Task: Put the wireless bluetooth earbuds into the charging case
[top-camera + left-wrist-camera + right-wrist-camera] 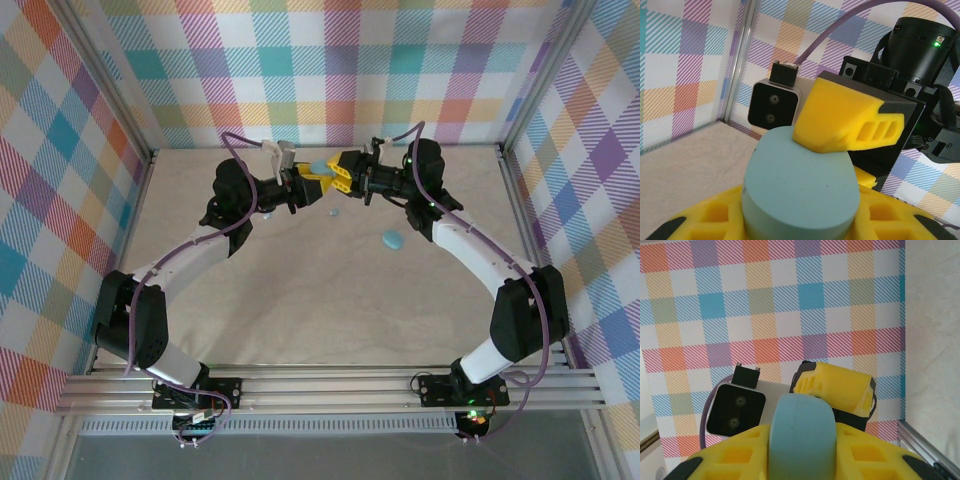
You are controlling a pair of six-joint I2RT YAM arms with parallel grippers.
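Note:
A teal oval charging case (pixel 320 167) hangs above the back of the table, lid closed, where both arms meet. My left gripper (pixel 310 184) is shut on it, and in the left wrist view the case (pixel 800 185) sits between my yellow fingers (pixel 700 225). My right gripper (pixel 340 176) grips the same case from the other side, edge-on (pixel 801 440) between its pads. The right gripper's finger (pixel 840 125) presses on the case's top. A tiny teal earbud (pixel 334 212) lies on the table below the grippers.
A second teal case (pixel 392 240) lies on the table right of centre, near the right forearm. A small teal speck (pixel 268 216) lies beside the left wrist. Checked walls and aluminium rails (pixel 150 150) close in the table.

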